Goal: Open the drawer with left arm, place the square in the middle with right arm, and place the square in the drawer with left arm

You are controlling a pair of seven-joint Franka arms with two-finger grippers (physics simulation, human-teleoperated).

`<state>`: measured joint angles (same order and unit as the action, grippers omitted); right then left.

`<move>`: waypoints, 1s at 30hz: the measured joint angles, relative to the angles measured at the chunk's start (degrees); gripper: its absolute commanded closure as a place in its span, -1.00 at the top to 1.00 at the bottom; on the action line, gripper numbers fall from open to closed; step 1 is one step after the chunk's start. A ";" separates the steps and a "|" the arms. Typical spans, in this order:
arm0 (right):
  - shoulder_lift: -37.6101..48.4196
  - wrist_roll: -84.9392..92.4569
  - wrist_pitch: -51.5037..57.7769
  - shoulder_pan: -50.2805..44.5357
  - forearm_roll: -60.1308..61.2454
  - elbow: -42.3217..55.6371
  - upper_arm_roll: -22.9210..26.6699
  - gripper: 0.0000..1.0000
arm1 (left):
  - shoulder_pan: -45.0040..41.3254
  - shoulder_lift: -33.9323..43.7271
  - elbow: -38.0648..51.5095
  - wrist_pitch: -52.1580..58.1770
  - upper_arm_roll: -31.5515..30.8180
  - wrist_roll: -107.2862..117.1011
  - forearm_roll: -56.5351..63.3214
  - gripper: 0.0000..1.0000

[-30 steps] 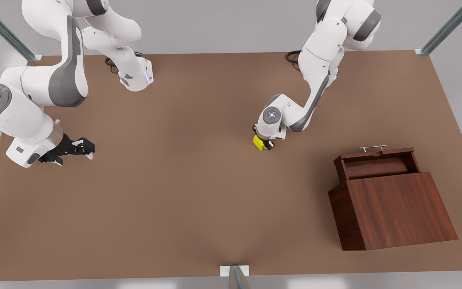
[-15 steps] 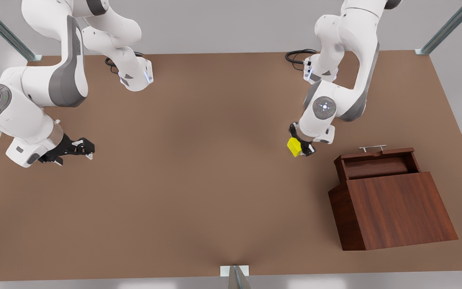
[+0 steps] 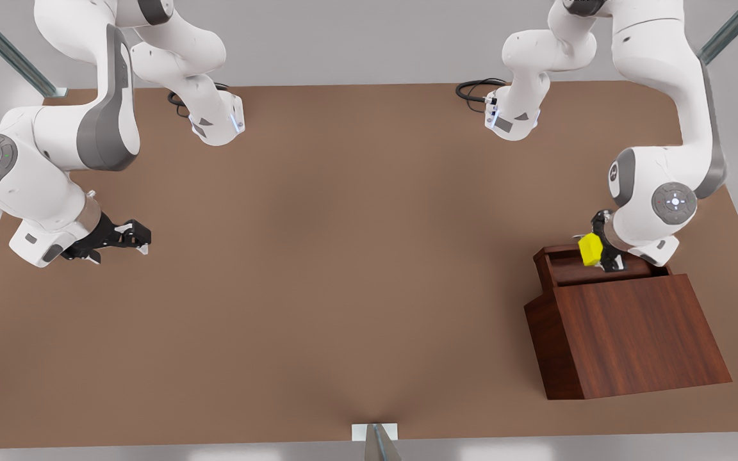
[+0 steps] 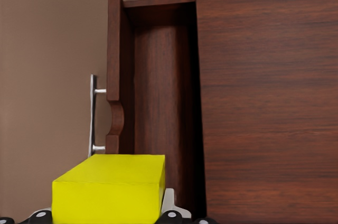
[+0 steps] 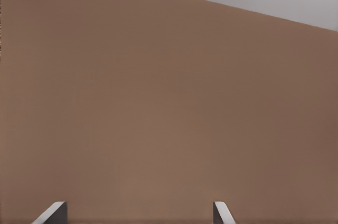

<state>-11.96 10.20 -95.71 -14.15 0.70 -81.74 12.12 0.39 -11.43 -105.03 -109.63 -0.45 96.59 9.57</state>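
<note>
The yellow square point(image 3: 590, 250) hangs over the open drawer point(image 3: 567, 272) of the wooden cabinet point(image 3: 631, 333), with my left gripper point(image 3: 601, 257) shut on it, at the front view's right. In the left wrist view the square point(image 4: 108, 187) sits close up, with the drawer's cavity point(image 4: 163, 92) and silver handle point(image 4: 93, 115) beyond it. My right gripper point(image 3: 141, 240) waits open low over the table at the front view's left. Its two fingertips point(image 5: 53, 213) stand wide apart with bare tabletop between them. The middle point(image 3: 343, 256) of the brown table is bare.
The cabinet's flat top point(image 4: 269, 97) rises just beside the drawer opening. Both arm bases point(image 3: 215, 121) stand at the table's far edge, with black cables point(image 3: 471, 89) by both. Metal frame posts point(image 3: 715, 45) stand at the corners.
My left gripper has carried the square from the table's middle toward the front view's right, to above the open drawer. The right arm has stayed still.
</note>
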 measured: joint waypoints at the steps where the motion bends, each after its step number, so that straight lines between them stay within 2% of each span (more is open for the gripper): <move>1: 0.00 0.00 0.00 0.06 0.05 0.00 0.00 1.00 | 0.75 -0.64 -0.08 -0.55 0.01 0.08 0.60 0.34; 4: 0.00 0.00 -0.02 0.14 0.09 0.00 0.00 1.00 | 1.90 -1.31 -0.07 -0.66 0.01 1.12 1.64 0.40; 14: -0.09 0.00 0.00 0.32 0.18 0.00 0.00 1.00 | 3.80 -3.69 0.26 -4.61 0.10 1.93 3.24 0.40; 15: -0.04 0.00 -0.03 0.35 0.18 0.00 0.00 1.00 | 3.74 -3.82 0.23 -4.62 0.09 1.76 3.46 0.46; 16: -0.09 0.00 0.00 0.36 0.18 0.00 0.00 1.00 | 3.74 -3.87 0.25 -4.62 0.01 1.54 3.71 0.79; 17: -0.06 0.00 0.00 0.35 0.18 0.00 0.00 1.00 | 3.75 -3.95 0.18 -4.63 0.09 1.30 3.99 1.00; 23: -0.25 0.00 -0.02 0.41 0.18 0.00 0.05 1.00 | 3.77 -3.75 0.49 -4.02 0.05 0.82 4.76 1.00; 24: -0.25 0.00 -0.09 0.45 0.17 0.00 0.06 1.00 | 3.77 -1.70 1.30 -1.83 -0.17 -1.08 5.36 1.00; 25: -0.26 0.00 -0.09 0.45 0.09 0.00 0.07 1.00 | 3.56 0.62 5.58 8.79 -1.81 -16.82 5.66 1.00; 27: -0.25 0.00 -0.09 0.41 0.18 0.00 0.05 1.00 | 1.29 0.53 18.22 23.91 -2.72 -53.60 3.76 1.00; 28: -0.26 0.00 -0.09 0.48 0.18 0.00 0.03 1.00 | -0.22 0.40 21.04 26.92 -2.70 -68.40 2.55 1.00; 30: -0.18 -0.08 -0.22 0.44 0.18 0.00 0.09 1.00 | -6.26 -0.32 25.02 29.05 -2.73 -80.53 0.99 1.00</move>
<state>-12.14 10.11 -95.93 -13.71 0.88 -81.74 12.21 -5.87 -11.75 -80.01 -80.58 -3.18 16.06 10.56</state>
